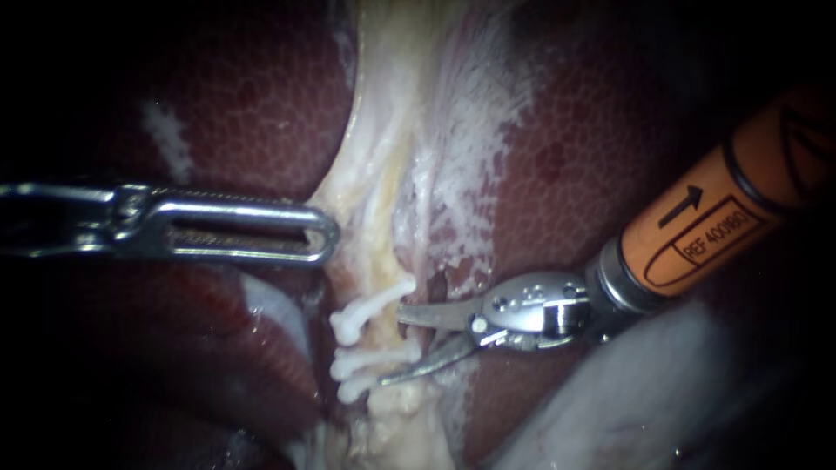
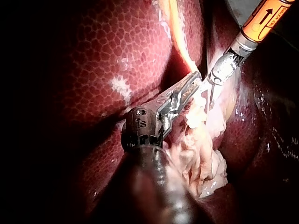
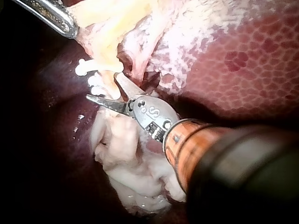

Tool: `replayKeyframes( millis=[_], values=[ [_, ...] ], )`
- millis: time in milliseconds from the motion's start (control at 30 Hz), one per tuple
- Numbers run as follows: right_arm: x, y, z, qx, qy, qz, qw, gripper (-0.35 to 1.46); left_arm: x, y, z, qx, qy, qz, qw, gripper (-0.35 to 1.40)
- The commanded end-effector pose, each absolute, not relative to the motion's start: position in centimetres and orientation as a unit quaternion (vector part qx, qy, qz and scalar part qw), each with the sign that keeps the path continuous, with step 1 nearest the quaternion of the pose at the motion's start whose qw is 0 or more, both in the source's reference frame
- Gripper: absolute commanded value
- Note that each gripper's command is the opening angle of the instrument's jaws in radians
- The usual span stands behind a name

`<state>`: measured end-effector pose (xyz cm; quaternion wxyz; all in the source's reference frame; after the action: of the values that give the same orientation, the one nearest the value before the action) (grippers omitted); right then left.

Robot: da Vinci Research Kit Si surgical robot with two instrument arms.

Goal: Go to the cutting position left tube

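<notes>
My left instrument (image 1: 326,237), slotted steel, has its jaws closed on the edge of the pale, stringy tissue (image 1: 374,200). Right of it, three white ridged clips (image 1: 370,355) cross the yellowish clipped tube (image 1: 385,338). My right instrument (image 1: 394,348) holds its thin blades parted, with the tips at the gap between the clips. The approach looks almost complete; next, ease the blades around the tube. Glossy, mottled liver (image 1: 610,130) lies on the right.

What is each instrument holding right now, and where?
Right instrument: nothing, its blades open beside the clips. Left instrument tip meets pale tissue; a hold cannot be told.
</notes>
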<state>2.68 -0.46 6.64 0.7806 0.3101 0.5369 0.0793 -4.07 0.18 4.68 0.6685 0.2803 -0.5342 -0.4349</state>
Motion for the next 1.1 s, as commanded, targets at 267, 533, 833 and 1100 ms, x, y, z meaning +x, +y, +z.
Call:
replayKeyframes(
  millis=[267,533,833,1100],
  values=[
    [2.69,-0.43,6.61,0.298,0.548,0.046,0.78,1.1,-4.04,0.22,4.79,0.278,-0.534,-0.436,0.669,-0.35],
    [2.76,-0.43,6.61,0.301,0.559,0.027,0.772,0.92,-4.01,0.25,4.89,0.275,-0.534,-0.438,0.669,-0.35],
    [2.91,-0.41,6.66,0.298,0.561,0.031,0.772,0.92,-4.04,0.22,4.91,0.273,-0.535,-0.438,0.669,-0.35],
    [3.01,-0.4,6.7,0.315,0.552,0.061,0.769,0.9,-4.06,0.21,4.92,0.273,-0.535,-0.438,0.669,-0.35]
  ],
)
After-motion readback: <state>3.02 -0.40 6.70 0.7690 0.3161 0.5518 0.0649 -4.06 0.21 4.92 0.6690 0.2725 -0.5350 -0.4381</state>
